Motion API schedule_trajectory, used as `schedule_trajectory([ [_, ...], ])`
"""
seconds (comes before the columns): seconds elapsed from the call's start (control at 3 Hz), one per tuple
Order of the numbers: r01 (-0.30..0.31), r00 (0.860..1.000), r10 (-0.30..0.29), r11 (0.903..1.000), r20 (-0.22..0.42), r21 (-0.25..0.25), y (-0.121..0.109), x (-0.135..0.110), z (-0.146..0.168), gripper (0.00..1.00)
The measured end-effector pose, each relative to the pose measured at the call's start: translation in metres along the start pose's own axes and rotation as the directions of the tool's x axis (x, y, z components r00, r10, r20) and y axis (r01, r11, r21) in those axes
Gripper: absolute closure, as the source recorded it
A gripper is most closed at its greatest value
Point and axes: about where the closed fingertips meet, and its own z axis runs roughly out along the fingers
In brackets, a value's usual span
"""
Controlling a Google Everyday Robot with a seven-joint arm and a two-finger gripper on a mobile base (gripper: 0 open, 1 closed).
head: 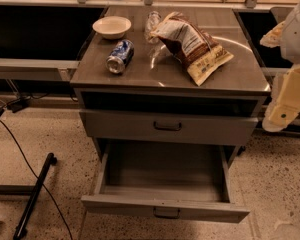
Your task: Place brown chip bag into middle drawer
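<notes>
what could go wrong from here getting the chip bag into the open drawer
The brown chip bag lies close to a clear bottle and a soda can on its side; a grab could knock either. The gripper hangs beyond the cabinet's right edge; reaching in could clip it. The bulky bag may snag on the shut drawer above the open middle drawer.

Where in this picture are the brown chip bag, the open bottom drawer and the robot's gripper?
brown chip bag point(190, 44): camera view, middle of its printed face, on the cabinet top point(140, 74).
middle drawer point(130, 205): camera view, left part of its front panel; pulled open.
gripper point(284, 106): camera view, right edge, its pale lower part.
</notes>
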Motion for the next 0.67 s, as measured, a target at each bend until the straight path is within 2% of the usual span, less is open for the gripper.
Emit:
schedule_trajectory([
  [0.33,0.000,1.000,0.000,1.0000,0.000,0.000,0.000,0.000,0.000,0.00],
  [0.67,0.018,0.999,-0.020,0.9983,0.029,0.055,-0.037,-0.032,0.013,0.00],
])
